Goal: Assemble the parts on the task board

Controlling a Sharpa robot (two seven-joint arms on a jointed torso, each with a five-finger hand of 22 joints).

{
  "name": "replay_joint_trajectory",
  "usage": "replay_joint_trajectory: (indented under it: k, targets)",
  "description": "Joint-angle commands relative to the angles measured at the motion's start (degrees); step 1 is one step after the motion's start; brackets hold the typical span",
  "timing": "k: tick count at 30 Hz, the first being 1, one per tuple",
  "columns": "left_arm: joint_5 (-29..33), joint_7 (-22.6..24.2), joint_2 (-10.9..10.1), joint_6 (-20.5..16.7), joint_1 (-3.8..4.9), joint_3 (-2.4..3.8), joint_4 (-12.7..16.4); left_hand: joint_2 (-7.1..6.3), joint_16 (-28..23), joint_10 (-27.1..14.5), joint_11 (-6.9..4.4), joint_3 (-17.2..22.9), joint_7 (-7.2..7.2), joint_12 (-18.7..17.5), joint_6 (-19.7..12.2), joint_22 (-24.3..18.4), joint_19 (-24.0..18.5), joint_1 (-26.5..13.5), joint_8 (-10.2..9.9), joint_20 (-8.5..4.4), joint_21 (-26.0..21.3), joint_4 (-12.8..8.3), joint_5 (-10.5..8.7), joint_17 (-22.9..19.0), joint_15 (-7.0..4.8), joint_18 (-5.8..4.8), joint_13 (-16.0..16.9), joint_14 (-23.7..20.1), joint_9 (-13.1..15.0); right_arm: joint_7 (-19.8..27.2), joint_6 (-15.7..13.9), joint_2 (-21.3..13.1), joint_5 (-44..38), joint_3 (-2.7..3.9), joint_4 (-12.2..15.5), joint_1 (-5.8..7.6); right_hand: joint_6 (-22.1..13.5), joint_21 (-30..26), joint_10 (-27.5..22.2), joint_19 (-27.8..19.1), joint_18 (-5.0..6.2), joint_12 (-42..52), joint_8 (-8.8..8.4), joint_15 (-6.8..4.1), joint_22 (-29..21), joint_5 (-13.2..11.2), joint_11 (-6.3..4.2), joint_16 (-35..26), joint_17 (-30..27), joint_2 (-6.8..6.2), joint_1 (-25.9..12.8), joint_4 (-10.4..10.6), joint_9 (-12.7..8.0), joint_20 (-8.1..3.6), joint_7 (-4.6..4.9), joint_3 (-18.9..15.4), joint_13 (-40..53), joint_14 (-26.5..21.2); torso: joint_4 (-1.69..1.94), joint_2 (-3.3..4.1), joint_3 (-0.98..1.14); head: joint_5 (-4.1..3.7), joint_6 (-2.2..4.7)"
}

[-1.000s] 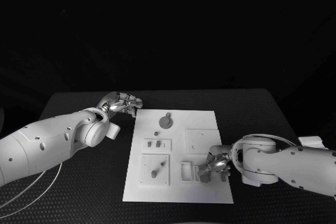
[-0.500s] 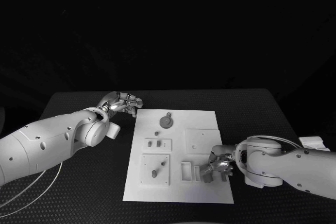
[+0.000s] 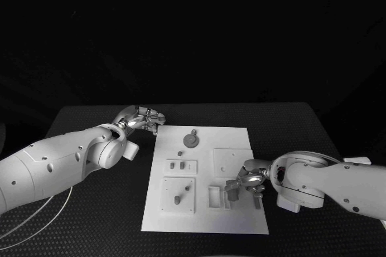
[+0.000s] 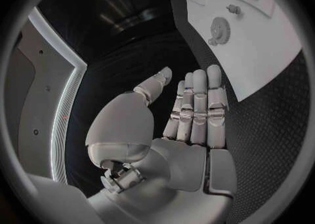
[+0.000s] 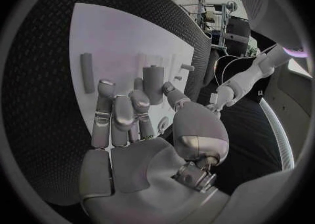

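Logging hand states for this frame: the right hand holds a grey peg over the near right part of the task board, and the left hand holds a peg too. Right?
Not quite. The left hand holds nothing; the left wrist view shows its fingers straight and bare, beside the task board. The right hand does hold the grey peg.

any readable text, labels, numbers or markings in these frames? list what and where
None readable.
White task board: no print, only raised pads, slots and small grey parts.
Round grey gear-like part: no marking visible.
Grey cylindrical peg held in the right hand: plain surface, no label.
Left hand and the white arms: no logo or number legible.
Black textured table: no signs.
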Motion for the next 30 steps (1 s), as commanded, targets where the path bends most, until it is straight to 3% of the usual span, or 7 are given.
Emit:
replay_joint_trajectory:
  k: [1,6,19,30]
  targets:
    - [0.30,0.23,0.03,0.95,0.04,0.02,0.17,0.09,-0.18,-0.49,0.07,-0.15,0.07,-0.01,0.08,0.06,0.24,-0.10,0.33,0.02,-0.27,-0.13,-0.08,0.10,0.06,2.56,-0.07,0.42,-0.01,-0.72,-0.45,0.92,5.84,-0.02,0.37,0.05,0.99,0.14,0.29,0.43,0.85,0.15,0.26,-0.42,0.95,0.19,0.04,0.34,-0.11,-0.17,-0.66,-7.90,0.08,0.15,0.58,8.22,-0.01,0.15,-0.06,-0.01,0.03,0.24,0.01]
    - [0.30,0.19,0.01,0.95,0.05,0.02,0.26,0.09,-0.18,-0.50,0.08,-0.16,0.07,-0.01,0.07,0.07,0.24,-0.09,0.33,0.03,-0.28,-0.14,-0.08,0.11,0.07,2.56,-0.08,0.42,-0.01,-1.27,0.90,2.42,6.12,-0.05,-0.30,0.07,1.00,0.13,0.29,0.44,0.85,0.11,0.19,-0.44,0.96,0.19,0.03,0.33,-0.31,-0.32,-1.17,-7.78,0.05,0.16,0.57,8.28,-0.07,0.08,-0.06,-0.01,-0.02,0.31,-0.09]
    - [0.25,0.28,0.08,1.04,0.05,0.03,0.33,0.11,-0.19,-0.53,0.09,-0.16,0.08,-0.01,0.06,0.10,0.25,-0.08,0.33,0.04,-0.30,-0.14,-0.07,0.12,0.08,2.56,-0.09,0.41,-0.02,-1.47,-0.08,6.57,4.34,-0.41,-2.35,-0.21,1.19,0.11,0.42,0.46,0.85,0.29,0.14,-0.49,0.98,0.19,-0.02,0.44,-0.40,-0.40,-2.25,-7.56,0.03,0.16,0.52,8.51,0.00,0.10,0.03,0.02,0.01,0.41,-0.20]
    - [0.25,0.28,0.00,0.99,0.05,0.03,0.34,0.12,-0.20,-0.54,0.10,-0.18,0.08,-0.01,0.06,0.11,0.25,-0.08,0.33,0.05,-0.32,-0.14,-0.07,0.14,0.09,2.56,-0.10,0.41,-0.02,-1.61,0.18,7.07,3.94,-0.41,-2.72,-0.55,1.20,0.11,0.41,0.47,0.85,0.28,0.13,-0.50,0.98,0.19,-0.03,0.45,-0.46,-0.45,-2.37,-7.54,0.02,0.15,0.51,8.56,-0.01,0.09,-0.06,0.00,-0.02,0.60,-0.40]
